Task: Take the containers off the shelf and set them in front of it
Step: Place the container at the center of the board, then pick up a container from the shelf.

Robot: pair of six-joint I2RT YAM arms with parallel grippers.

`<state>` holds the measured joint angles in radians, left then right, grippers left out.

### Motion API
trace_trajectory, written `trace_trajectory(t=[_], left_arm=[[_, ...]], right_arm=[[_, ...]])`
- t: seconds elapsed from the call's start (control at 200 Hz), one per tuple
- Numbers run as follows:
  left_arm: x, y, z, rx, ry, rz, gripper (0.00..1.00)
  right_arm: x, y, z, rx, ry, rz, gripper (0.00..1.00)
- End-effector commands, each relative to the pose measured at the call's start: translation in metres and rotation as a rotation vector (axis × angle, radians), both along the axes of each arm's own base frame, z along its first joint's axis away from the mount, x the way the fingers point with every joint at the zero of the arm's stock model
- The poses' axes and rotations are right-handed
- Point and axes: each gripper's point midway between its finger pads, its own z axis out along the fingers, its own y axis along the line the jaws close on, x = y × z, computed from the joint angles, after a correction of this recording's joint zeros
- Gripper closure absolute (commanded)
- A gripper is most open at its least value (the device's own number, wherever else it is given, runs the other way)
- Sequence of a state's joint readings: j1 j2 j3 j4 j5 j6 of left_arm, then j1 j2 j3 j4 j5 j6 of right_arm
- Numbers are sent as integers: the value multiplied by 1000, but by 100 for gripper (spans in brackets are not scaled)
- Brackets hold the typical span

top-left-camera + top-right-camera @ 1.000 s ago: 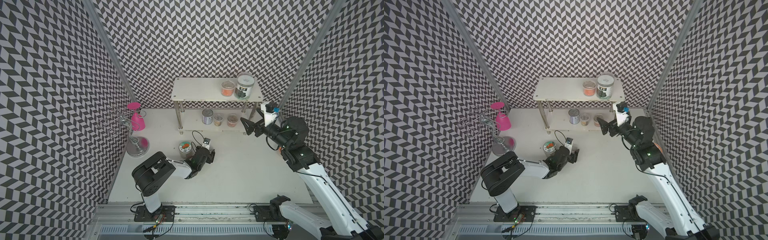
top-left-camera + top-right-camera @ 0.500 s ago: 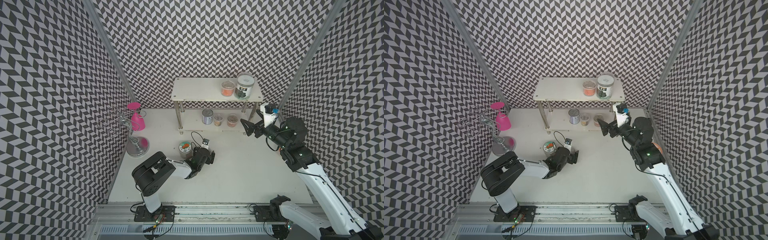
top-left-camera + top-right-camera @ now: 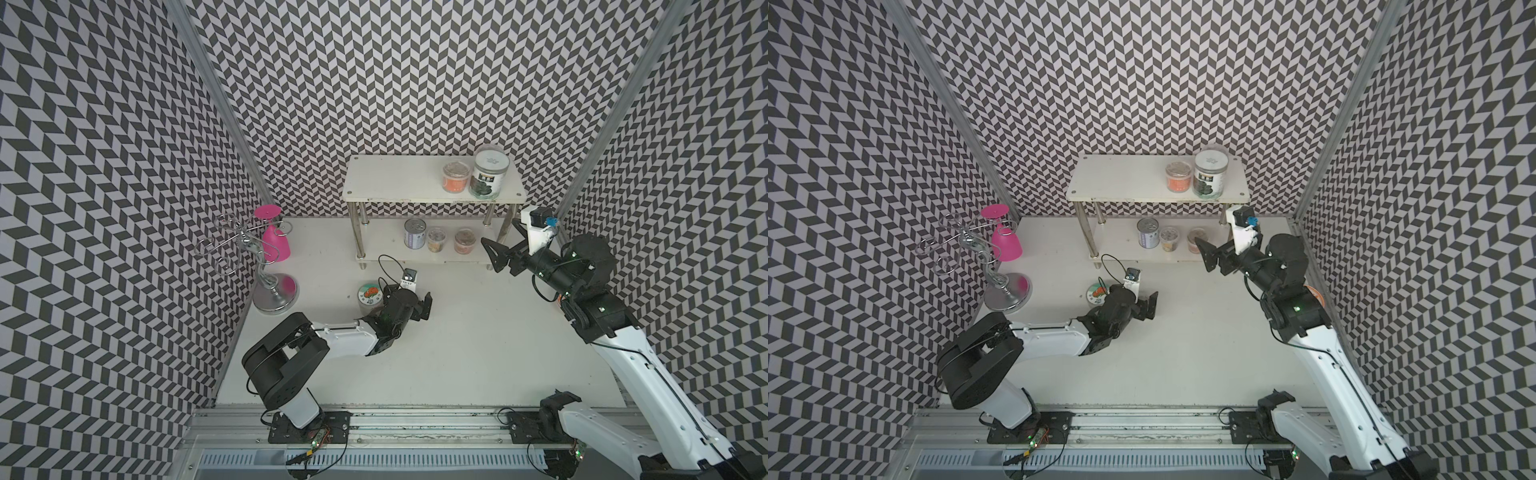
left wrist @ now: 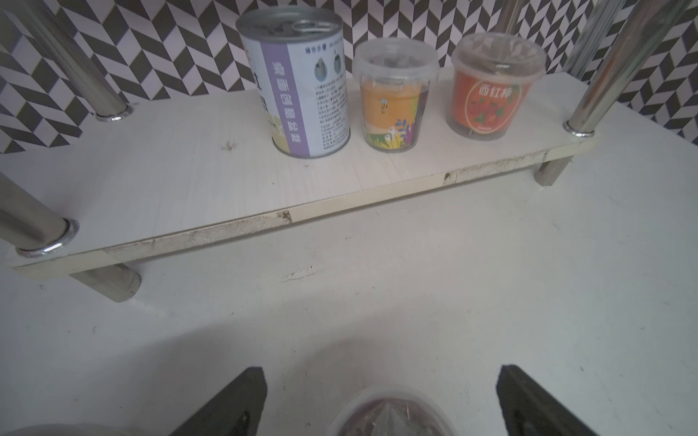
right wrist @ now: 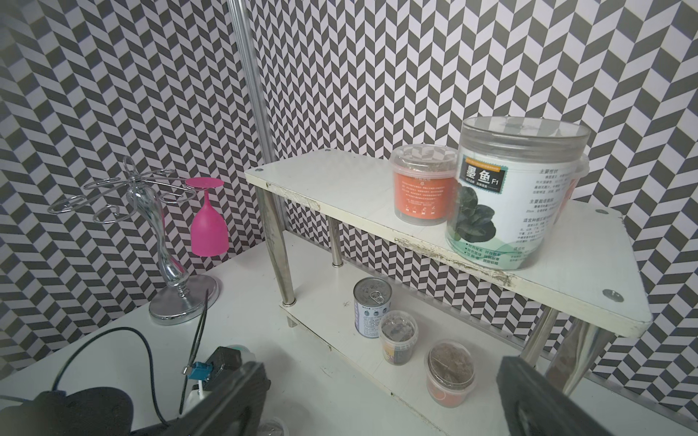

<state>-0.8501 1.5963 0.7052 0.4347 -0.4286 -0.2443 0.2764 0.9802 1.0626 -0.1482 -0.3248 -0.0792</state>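
Setting down: left gripper (image 4: 379, 372) wide astride clear tub (image 4: 393, 414); right gripper (image 3: 491, 255) wide, orange tub (image 5: 449, 372) on shelf (image 5: 332, 321) just ahead, likely next grasp.

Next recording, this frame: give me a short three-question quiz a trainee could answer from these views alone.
1. How many containers stand on the shelf's lower tier?
2. True or false: the left gripper is shut.
3. What hangs on the wire stand? A) pink goblet; B) mug; C) towel.
Key: 1 three; 2 false, its jaws stand open; 3 A.
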Motion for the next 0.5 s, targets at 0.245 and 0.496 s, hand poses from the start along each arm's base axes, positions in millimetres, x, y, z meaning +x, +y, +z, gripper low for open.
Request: trace_trajectory(t=[0.245, 0.496], left_arm=[[-16, 2, 71, -30, -35, -39, 0], [-20, 1, 132, -41, -45, -180, 0]], right_arm=[[1, 10, 22, 88, -26, 62, 0], [14, 36, 46, 137, -2, -5, 0]])
